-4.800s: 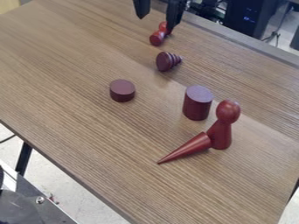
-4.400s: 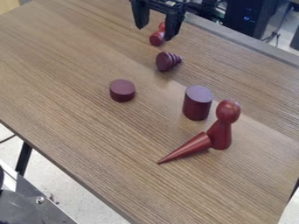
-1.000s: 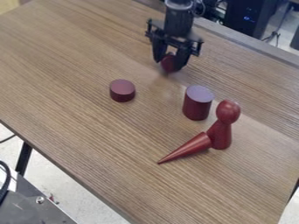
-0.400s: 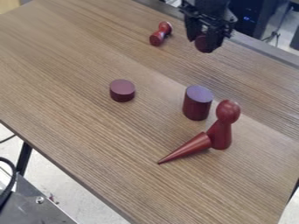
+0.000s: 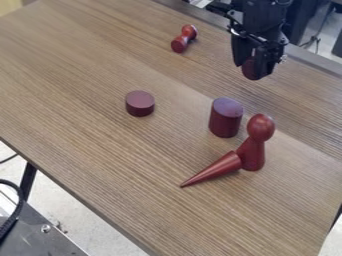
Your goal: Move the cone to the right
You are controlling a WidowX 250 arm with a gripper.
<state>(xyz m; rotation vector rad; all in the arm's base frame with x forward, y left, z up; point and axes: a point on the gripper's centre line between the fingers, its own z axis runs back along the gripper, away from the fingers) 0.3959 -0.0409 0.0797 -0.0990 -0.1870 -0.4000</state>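
Note:
At the upper right of the camera view, my gripper (image 5: 254, 69) is shut on the dark red ridged cone (image 5: 250, 70). The cone's round base faces the camera between the fingers, and its ridged part is hidden behind them. Cone and gripper are behind and to the right of the upright cylinder (image 5: 225, 120). Whether the cone touches the table I cannot tell.
A smooth red pointed cone (image 5: 216, 168) lies against a round-headed peg figure (image 5: 255, 142) at the right. A short disc (image 5: 139, 103) sits mid-table (image 5: 100, 130). Farther back lies a small red dumbbell-shaped piece (image 5: 184, 38). The table's far edge runs behind my gripper.
The gripper came down over the ridged cone, took hold of it and carried it to the right. Since the last earlier frame, both have shifted right and lower in the view. The other pieces kept their places.

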